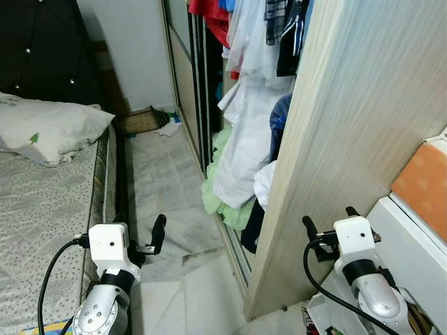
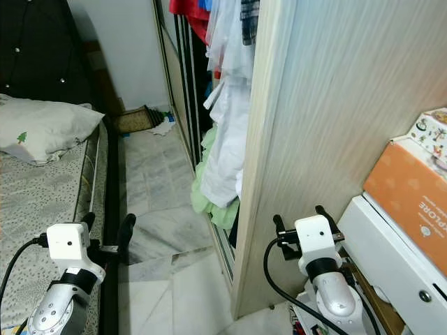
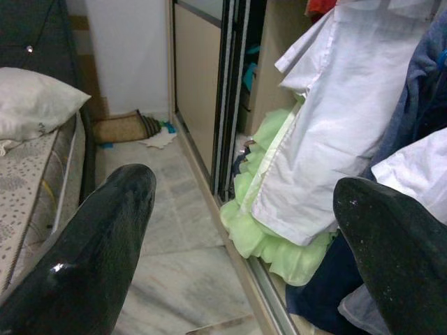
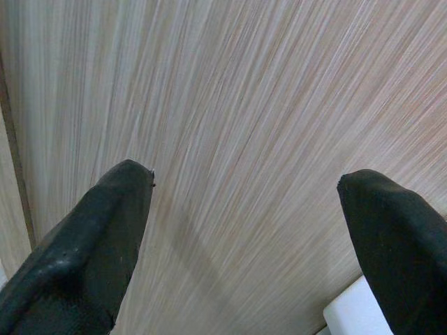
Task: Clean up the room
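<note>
Head views: I stand in the aisle between the bed (image 1: 42, 202) and the wardrobe side panel (image 1: 349, 132). My left gripper (image 1: 143, 237) hovers over the floor (image 1: 167, 202) beside the mattress edge. My right gripper (image 2: 302, 220) hovers close to the panel. Clothes hang in the open wardrobe and bulge out over its bottom track; a small heap (image 1: 157, 122) lies at the far wall.

Left wrist view: my fingers (image 3: 91, 258) are spread wide, holding nothing. The white garment (image 3: 307, 160) and green fabric (image 3: 269, 237) lie ahead, low at the sliding track.

Right wrist view: my fingers (image 4: 91, 237) are spread, empty, facing bare panel.

Procedure, as I judge it: advance the left gripper to the bulging clothes, lower it, pinch a thick fold clear of the track, lift without dragging other hung garments.
</note>
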